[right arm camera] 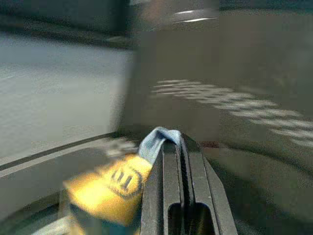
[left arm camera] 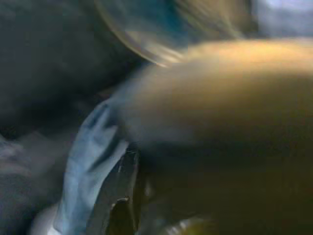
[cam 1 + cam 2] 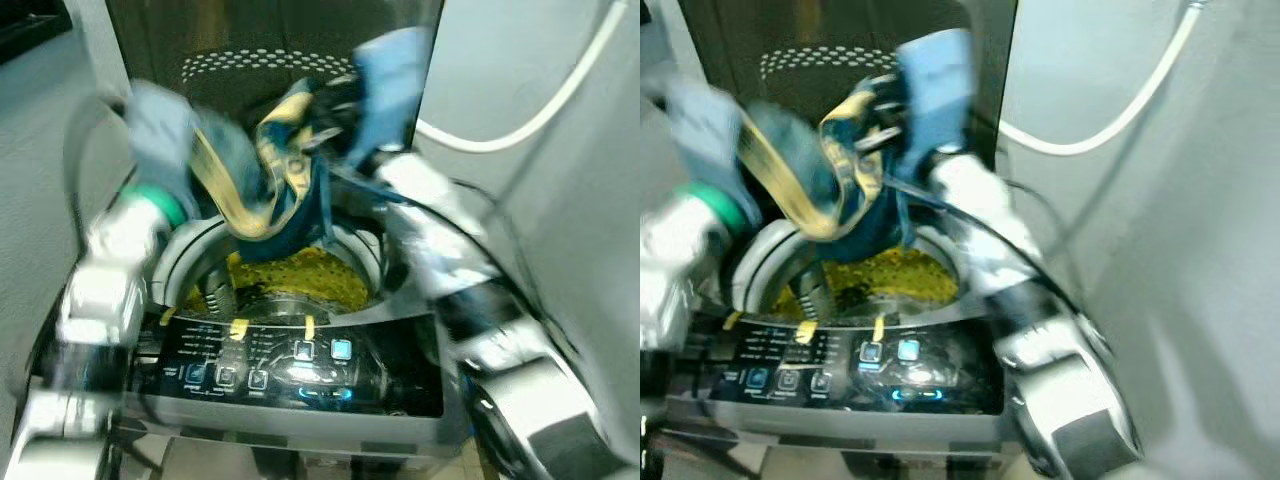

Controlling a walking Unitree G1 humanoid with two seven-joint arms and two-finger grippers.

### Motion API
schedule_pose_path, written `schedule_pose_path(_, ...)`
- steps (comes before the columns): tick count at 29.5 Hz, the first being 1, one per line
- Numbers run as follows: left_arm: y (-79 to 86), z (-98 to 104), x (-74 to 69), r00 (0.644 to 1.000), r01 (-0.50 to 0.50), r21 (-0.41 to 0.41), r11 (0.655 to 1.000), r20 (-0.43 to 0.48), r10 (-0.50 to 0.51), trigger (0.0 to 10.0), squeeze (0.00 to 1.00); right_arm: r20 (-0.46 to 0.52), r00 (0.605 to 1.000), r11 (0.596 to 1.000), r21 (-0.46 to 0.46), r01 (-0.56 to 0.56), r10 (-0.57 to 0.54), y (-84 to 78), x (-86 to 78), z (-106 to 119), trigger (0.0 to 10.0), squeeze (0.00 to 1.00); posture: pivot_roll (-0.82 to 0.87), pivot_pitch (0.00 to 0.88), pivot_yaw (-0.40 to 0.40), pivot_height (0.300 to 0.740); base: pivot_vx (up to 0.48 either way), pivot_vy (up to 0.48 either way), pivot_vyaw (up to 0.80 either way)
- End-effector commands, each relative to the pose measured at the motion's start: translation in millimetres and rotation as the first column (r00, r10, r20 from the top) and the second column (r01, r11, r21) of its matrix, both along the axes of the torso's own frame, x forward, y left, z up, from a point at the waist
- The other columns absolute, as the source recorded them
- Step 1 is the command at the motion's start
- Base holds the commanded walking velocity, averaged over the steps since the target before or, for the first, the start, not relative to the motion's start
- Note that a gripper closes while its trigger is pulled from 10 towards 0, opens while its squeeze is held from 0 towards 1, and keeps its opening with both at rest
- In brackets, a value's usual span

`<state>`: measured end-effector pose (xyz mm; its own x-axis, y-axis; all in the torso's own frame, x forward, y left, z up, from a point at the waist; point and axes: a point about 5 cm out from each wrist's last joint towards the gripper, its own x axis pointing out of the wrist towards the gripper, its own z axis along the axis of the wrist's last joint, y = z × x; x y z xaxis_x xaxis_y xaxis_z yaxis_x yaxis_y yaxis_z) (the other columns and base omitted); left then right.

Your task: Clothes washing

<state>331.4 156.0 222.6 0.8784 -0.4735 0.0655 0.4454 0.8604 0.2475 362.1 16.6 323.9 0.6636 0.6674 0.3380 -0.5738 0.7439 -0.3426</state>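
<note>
Control panel (image 3: 290,365), left eye view: dark glass front strip of the washing machine (image 3: 420,395), blue lit buttons, nearest the camera. Behind the panel, the open drum (image 3: 300,275) with a yellow cloth (image 3: 300,278) already lying inside. Above the drum, a blue-and-yellow garment (image 3: 275,175) hangs bunched between both arms, its lower end dangling just over the drum mouth. Left gripper (image 3: 165,140), under a pale blue cover, sits at the garment's left edge; blur hides its fingers, so its grip cannot be told. Right gripper (image 3: 345,120) sits at the garment's upper right, above the drum's back rim. White hose (image 3: 540,110) runs along the wall to the right of the machine.

Right eye view: same arrangement; garment above the drum, yellow cloth below it, raised lid behind.

Left wrist view: heavily blurred; yellow-brown cloth mass and a pale blue fold close to the lens; finger position unreadable.

Right wrist view: black fingers (image 1: 168,171) pressed together, pinching a blue hem of the garment, a yellow printed patch beside them.

Progress, as judged: loading under way. One item in the drum; this garment not yet dropped in. Lid closing and cycle start remain.
</note>
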Motion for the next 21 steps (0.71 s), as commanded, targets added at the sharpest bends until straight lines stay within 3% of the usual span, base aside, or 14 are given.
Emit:
schedule_pose_path(1,-11.0,5,-18.3,0.993,0.119,-0.044,0.992,-0.023,-0.120,10.0,0.00,0.021,1.000,0.996,-0.084,0.000,0.002,7.7,0.3,-7,10.0,0.00,0.08,0.040,0.031,0.740,0.000,0.000,0.00)
schedule_pose_path(3,-16.4,-1,-26.9,0.984,0.166,-0.069,0.984,-0.056,-0.170,10.0,0.00,0.024,1.000,0.994,-0.109,-0.006,0.009,10.3,0.1,-10,10.0,0.00,0.08,0.040,0.027,0.740,0.000,0.000,0.00)
schedule_pose_path(5,-28.9,-7,-46.0,0.960,0.230,-0.184,0.956,-0.118,-0.253,10.0,0.00,0.042,0.998,0.978,-0.205,-0.043,0.053,16.2,-0.6,-18,10.0,0.00,0.10,0.043,0.016,0.740,0.000,0.000,0.00)
schedule_pose_path(8,-32.1,-8,-50.6,0.955,0.235,-0.223,0.946,-0.128,-0.268,10.0,0.00,0.048,0.996,0.969,-0.240,-0.055,0.069,17.4,-0.9,-21,10.0,0.00,0.10,0.043,0.016,0.740,0.000,0.000,0.00)
schedule_pose_path(10,-37.9,5,-54.3,0.956,0.249,-0.297,0.922,-0.075,-0.282,10.0,0.00,0.054,0.996,0.956,-0.290,-0.048,0.067,15.9,2.5,-28,10.0,0.00,0.10,0.046,0.010,0.740,0.000,0.000,0.00)
schedule_pose_path(11,-37.9,5,-54.3,0.956,0.249,-0.297,0.922,-0.075,-0.282,10.0,0.00,0.054,0.996,0.956,-0.290,-0.048,0.067,15.9,2.5,-28,10.0,0.00,0.10,0.046,0.010,0.740,0.000,0.000,0.00)
schedule_pose_path(12,-39.8,12,-55.9,0.957,0.261,-0.308,0.915,-0.043,-0.287,10.0,0.00,0.063,0.996,0.952,-0.303,-0.035,0.057,15.4,5.8,-29,10.0,0.29,0.10,0.046,0.010,0.740,0.000,0.000,0.00)
schedule_pose_path(13,-39.8,12,-55.9,0.957,0.261,-0.308,0.915,-0.043,-0.287,10.0,0.00,0.063,0.996,0.952,-0.303,-0.035,0.057,15.4,5.8,-29,10.0,0.29,0.10,0.046,0.010,0.740,0.000,0.000,0.00)
schedule_pose_path(14,-41.6,19,-57.5,0.955,0.278,-0.306,0.911,-0.011,-0.295,10.0,0.00,0.072,0.996,0.951,-0.310,-0.019,0.043,13.6,8.8,-28,10.0,1.00,0.10,0.048,0.011,0.740,0.000,0.000,0.00)
schedule_pose_path(20,-39.2,41,-59.2,0.957,0.287,-0.190,0.939,0.106,-0.271,10.0,0.00,0.059,0.998,0.958,-0.288,-0.005,0.023,-2.2,15.2,-19,10.0,1.00,0.08,0.052,0.018,0.740,0.000,0.000,0.00)
schedule_pose_path(21,-36.4,47,-58.2,0.961,0.261,-0.140,0.955,0.131,-0.243,10.0,0.00,0.007,0.998,0.976,-0.209,-0.062,0.065,-8.2,14.1,-12,10.0,1.00,0.08,0.055,0.022,0.740,0.000,0.000,0.00)
